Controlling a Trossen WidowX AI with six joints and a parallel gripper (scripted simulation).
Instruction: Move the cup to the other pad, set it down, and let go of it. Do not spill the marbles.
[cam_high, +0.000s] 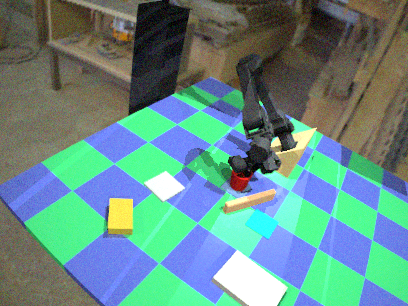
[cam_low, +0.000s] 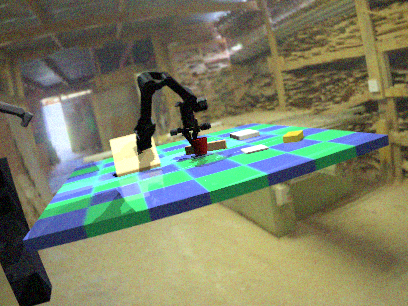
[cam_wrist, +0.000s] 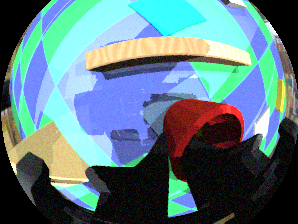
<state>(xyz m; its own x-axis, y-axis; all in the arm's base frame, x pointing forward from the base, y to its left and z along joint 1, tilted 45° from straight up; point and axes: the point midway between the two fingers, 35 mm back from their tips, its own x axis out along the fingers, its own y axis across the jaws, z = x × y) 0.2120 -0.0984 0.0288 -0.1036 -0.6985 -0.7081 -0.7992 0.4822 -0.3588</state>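
A wooden bar (cam_high: 249, 200) lies just beside the red cup (cam_high: 240, 180), between it and the cyan pad (cam_high: 261, 223), blocking a low path.

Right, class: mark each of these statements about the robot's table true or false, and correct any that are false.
1. The gripper is shut on the rim of the red cup. True.
2. The cup lies tipped over on its side. False: it stands upright under the gripper.
3. A wooden bar lies between the cup and the cyan pad in the top view. True.
4. The yellow block is touching the cup. False: it sits well apart, off towards the table's edge.
5. The cup already rests on the cyan pad. False: it is on the other side of the bar from that pad.
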